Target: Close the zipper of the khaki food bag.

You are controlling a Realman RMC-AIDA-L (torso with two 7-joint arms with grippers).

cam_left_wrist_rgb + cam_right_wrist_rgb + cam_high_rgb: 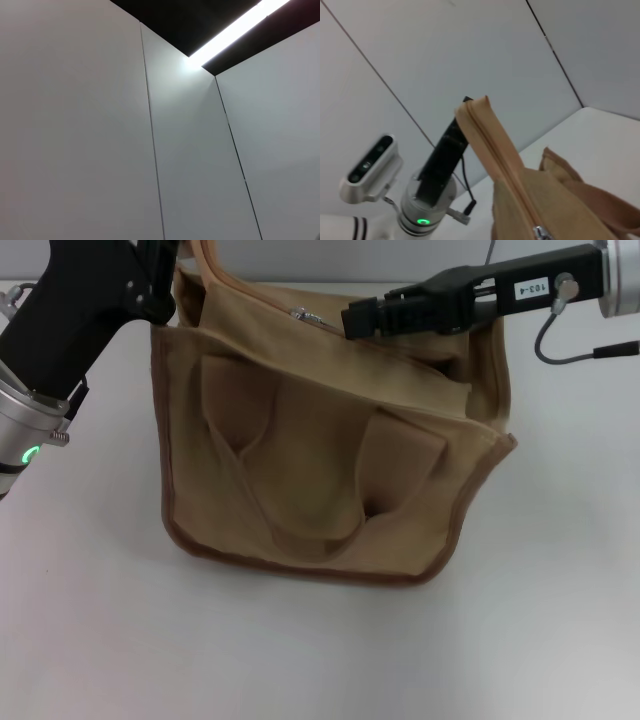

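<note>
The khaki food bag point(330, 480) stands on the white table point(560, 620), toward its far edge. The left gripper point(165, 285) pinches the zipper point(502, 165) tape's end at the bag's far left corner. The right gripper point(352, 318) reaches just beside the silver slider point(305, 314); I cannot tell whether its fingers grip.

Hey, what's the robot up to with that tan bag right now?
It is working on the zipper of a khaki bag standing on a white table. The left gripper is at the bag's top left corner, where the zipper end sticks up. The right gripper reaches in from the right and sits beside the silver slider. The zipper looks closed from the left end to the slider; the part behind the right gripper looks open.
</note>
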